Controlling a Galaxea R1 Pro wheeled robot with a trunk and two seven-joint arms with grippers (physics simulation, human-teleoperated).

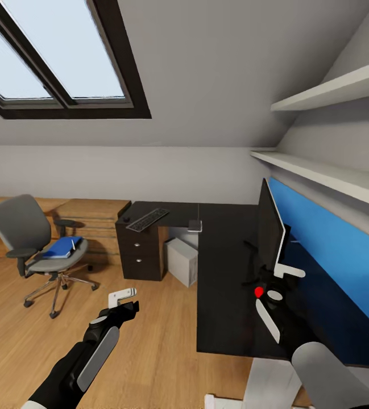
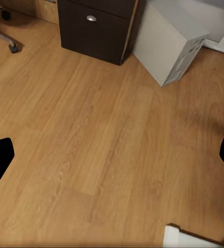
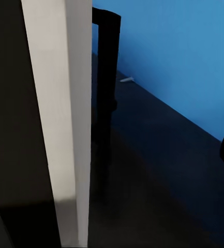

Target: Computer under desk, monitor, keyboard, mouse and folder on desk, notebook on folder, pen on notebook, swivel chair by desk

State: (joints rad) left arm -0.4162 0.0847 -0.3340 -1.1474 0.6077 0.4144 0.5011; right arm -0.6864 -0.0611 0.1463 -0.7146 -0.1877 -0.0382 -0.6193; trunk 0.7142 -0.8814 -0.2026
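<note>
My right gripper (image 1: 275, 281) is at the monitor (image 1: 269, 230) on the worktop (image 1: 224, 284); I cannot tell its grip. My left gripper (image 1: 124, 301) hangs released over the floor (image 1: 150, 341).

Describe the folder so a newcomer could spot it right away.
Start at the swivel chair, standing on the wooden floor left of the black desk, in front of the low wooden chest. The folder lies flat on its grey seat. It is bright blue and book-like, the only blue thing on the chair, with a slim white pen on top.
</note>
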